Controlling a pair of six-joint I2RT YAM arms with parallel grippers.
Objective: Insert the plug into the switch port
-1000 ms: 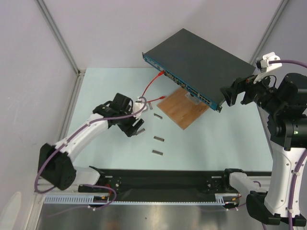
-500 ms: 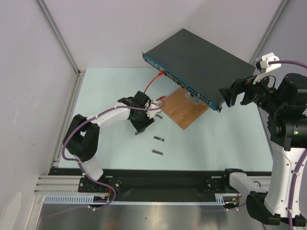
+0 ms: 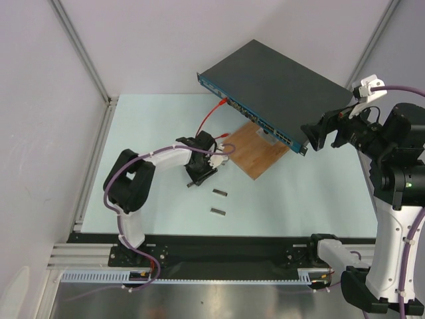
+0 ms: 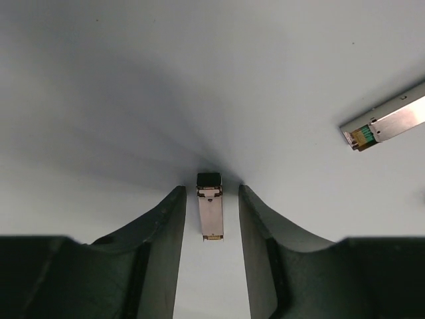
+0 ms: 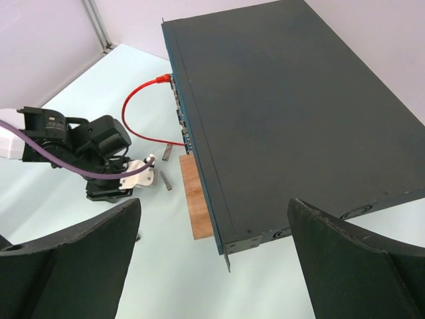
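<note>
From the top camera I can't see the plug at all: the left gripper sits over it. The sockets on the switch show as rows along its front face. In the right wrist view the near table is cut off behind that gripper's own fingers.

A red cable loops from the switch's blue front face down toward the left gripper. The wooden board lies at 2 o'clock from the left gripper, partly under the switch's front edge. Two loose modules lie on the table at 5 o'clock from it. In the left wrist view another module lies at 2 o'clock from the plug, well apart.

The plug lies flat on the table, black end at 12 o'clock. The left gripper's fingers are spread either side of it, with a thin gap on each side and no contact that I can see. The switch is at 1 o'clock from there, apart.

The right gripper is spread wide, holding nothing, just off the switch's near right corner.
</note>
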